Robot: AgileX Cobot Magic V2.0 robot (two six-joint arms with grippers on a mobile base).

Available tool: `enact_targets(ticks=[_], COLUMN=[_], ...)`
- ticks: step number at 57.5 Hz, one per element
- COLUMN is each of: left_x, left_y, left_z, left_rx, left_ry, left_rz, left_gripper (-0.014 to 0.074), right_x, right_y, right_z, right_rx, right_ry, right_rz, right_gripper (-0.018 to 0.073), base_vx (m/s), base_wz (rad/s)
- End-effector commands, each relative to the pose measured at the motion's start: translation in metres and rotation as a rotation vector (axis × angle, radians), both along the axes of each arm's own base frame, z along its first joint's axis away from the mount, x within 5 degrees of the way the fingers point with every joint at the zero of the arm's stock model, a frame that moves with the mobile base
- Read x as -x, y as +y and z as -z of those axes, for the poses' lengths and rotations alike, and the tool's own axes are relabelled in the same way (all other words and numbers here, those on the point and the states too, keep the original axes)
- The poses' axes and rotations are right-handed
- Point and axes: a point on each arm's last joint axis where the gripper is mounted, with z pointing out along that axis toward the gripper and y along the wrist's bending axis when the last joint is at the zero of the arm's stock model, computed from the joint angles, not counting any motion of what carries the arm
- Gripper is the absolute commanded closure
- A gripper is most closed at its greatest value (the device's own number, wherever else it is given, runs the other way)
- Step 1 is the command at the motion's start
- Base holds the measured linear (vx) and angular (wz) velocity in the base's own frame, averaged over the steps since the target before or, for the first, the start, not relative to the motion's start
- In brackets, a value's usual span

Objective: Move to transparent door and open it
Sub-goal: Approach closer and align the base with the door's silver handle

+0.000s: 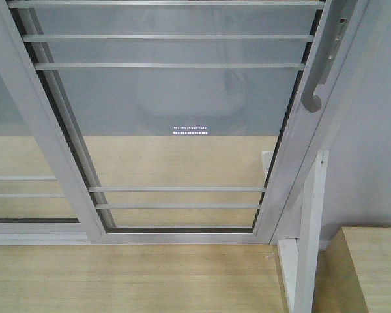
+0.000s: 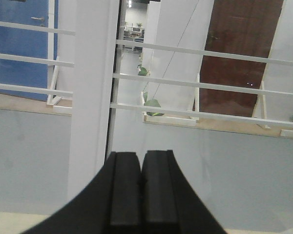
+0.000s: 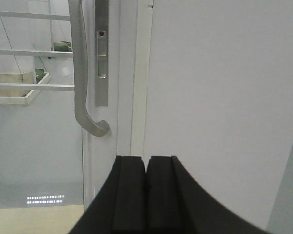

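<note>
The transparent door (image 1: pixel 176 104) fills the front view: clear glass in a white frame with thin white horizontal bars. Its curved hook-ended handle (image 1: pixel 320 72) sits on the right stile, at upper right. In the right wrist view the handle (image 3: pixel 80 73) hangs up and left of my right gripper (image 3: pixel 146 161), which is shut and empty, facing the door frame (image 3: pixel 129 73) and the white wall. My left gripper (image 2: pixel 141 156) is shut and empty, facing the glass and a white stile (image 2: pixel 90 97). Neither gripper shows in the front view.
A handle-less glass panel with white bars (image 1: pixel 13 176) stands to the left. A white post (image 1: pixel 311 228) and a wooden surface (image 1: pixel 371 267) are at lower right. Wood-grain floor (image 1: pixel 130 280) runs up to the door track. A white wall (image 3: pixel 219 97) flanks the door on the right.
</note>
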Motion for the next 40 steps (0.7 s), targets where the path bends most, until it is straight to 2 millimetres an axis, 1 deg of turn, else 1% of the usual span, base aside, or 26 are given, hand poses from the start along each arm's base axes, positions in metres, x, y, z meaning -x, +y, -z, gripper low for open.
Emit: enact_targets(ticks=[1,40], left_x=[0.0004,0.0004], left_y=[-0.0005,-0.0005], left_z=[0.0017,0.0017], left_rx=[0.014,0.014], left_ry=[-0.070,-0.070], left_rz=[0.009,0.009], left_gripper=[0.0598,0.0598], right_x=[0.0004,0.0005], right_y=[0.0004,0.0004], right_z=[-0.0032,-0.0035], right_rx=[0.015,0.032], right_ry=[-0.074,-0.074], right_rz=[-0.002,-0.002], right_gripper=[0.0567,0.0567], base_vx=[0.00,0.00], base_wz=[0.00,0.00])
